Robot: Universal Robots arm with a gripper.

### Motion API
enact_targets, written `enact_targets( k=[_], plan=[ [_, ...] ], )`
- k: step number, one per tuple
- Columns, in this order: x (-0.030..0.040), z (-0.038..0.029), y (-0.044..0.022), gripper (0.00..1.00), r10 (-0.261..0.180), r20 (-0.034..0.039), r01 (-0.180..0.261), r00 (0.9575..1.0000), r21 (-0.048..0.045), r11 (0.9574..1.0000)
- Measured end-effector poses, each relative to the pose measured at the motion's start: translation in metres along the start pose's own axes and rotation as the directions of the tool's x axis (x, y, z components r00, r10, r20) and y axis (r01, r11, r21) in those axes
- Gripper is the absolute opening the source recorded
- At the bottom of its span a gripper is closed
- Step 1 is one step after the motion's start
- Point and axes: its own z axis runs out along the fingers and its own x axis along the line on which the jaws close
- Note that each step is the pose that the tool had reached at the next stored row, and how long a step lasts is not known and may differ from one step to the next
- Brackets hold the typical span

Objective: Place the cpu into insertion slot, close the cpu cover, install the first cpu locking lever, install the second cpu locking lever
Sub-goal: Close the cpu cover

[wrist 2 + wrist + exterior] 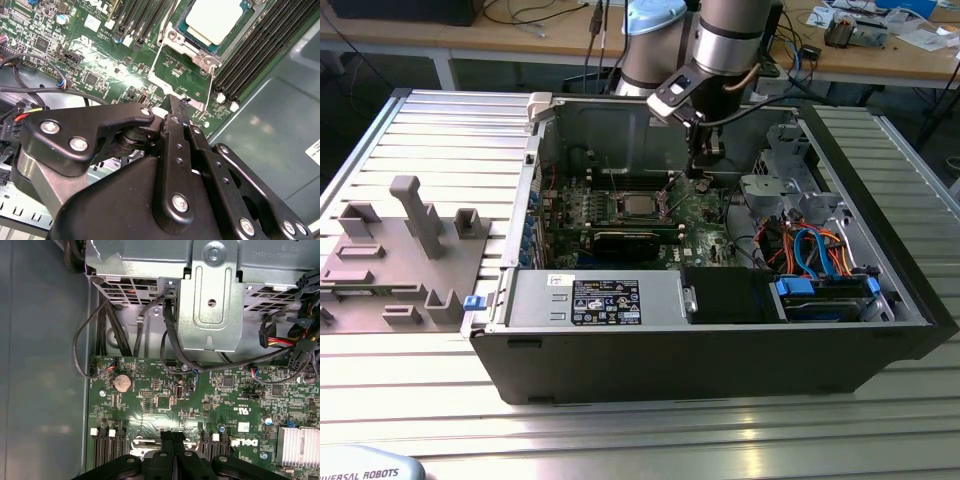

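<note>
The cpu [215, 20], a small square chip with a silver top, lies flat in the insertion slot [176, 36] on the green motherboard; in the exterior view the cpu [638, 205] sits mid-board inside the open computer case. The cpu cover [195, 103], a thin silvery frame with a square window, stands swung open off the slot, towards my gripper. My gripper [178, 102] is shut, its black fingers pressed together, with the tips right at the cover's free edge. I cannot tell whether they touch it. From the first wrist view, the gripper [172, 434] hangs low over the board.
Long black memory slots [255, 50] flank the socket. A metal drive cage [210, 305] and black cables [167, 335] lie beyond the board edge. A finned heat sink [297, 445] stands nearby. A grey parts fixture [410, 240] sits at the exterior view's left, outside the case.
</note>
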Motion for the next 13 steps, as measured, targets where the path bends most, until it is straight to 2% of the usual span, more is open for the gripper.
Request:
enact_targets(
  k=[3, 13],
  plan=[
    [-0.0001, 0.0024, 0.0028, 0.11, 0.000, 0.0000, 0.000, 1.0000, 0.0000, 1.0000],
    [-0.0002, 0.0040, 0.0044, 0.11, 0.000, 0.0000, 0.000, 1.0000, 0.0000, 1.0000]
  ],
)
